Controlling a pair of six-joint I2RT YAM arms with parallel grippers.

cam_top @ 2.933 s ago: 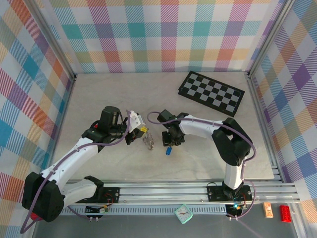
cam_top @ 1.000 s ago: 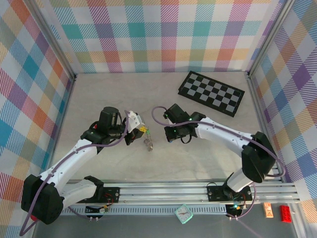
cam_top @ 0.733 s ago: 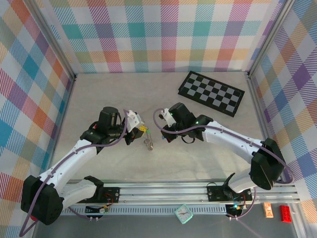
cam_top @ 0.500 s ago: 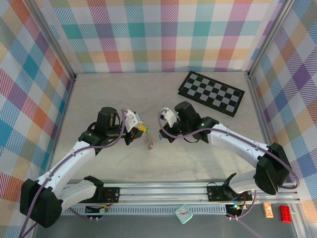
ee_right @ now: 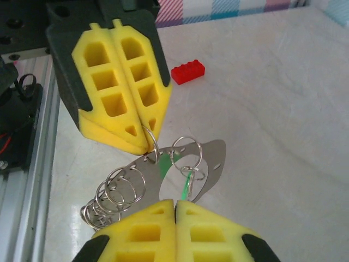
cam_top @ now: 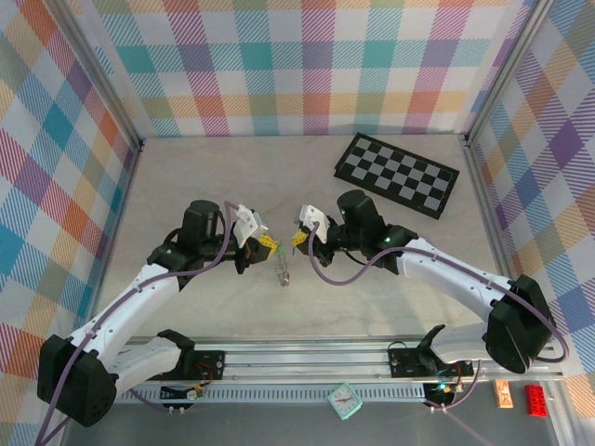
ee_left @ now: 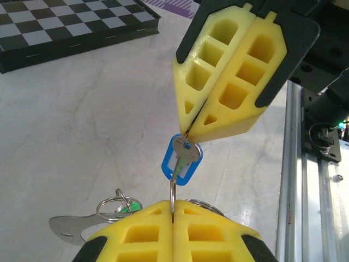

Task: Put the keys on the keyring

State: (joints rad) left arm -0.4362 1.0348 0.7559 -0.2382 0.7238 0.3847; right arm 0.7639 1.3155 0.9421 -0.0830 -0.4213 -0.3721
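Right tool (ee_left: 191,131), swung in since earlier, is pinching a blue key (ee_left: 182,159) beside the keyring (ee_right: 144,172), which the left tool (ee_left: 173,215) is clamping above the counter (cam_top: 204,177); threading is likely needing fine alignment.

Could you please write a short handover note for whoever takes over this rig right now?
Left gripper: shut on the thin wire of the keyring.
Right gripper: shut on the blue key, its blade pointing at the ring.
A green key and a flat metal plate hang with the ring.
Done: key and ring are both gripped and meet tip to tip.
Left: I cannot tell if the blue key is threaded; check it, then release.
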